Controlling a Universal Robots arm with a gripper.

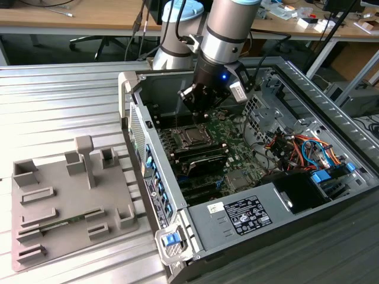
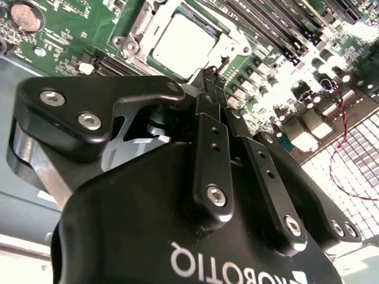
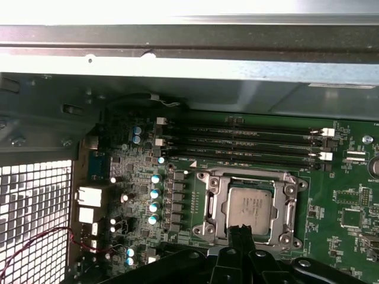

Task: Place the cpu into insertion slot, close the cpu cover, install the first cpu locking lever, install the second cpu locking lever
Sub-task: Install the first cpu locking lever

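Slatted table [image 1: 59, 89] bears an open case [image 1: 137, 127]; inside, the cpu [image 3: 250, 204] lies socketed under the cover [image 3: 216, 202]. Gripper [image 3: 240, 232], fingers pressed together and empty, hovers just beside. The cpu is likely light and fragile: hold its edges.

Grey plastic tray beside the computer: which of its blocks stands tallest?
The slim grey T-topped post; it rises far above the low, squat grey blocks around it.

Case walls [image 3: 177, 94] around cpu [image 3: 250, 207], top open
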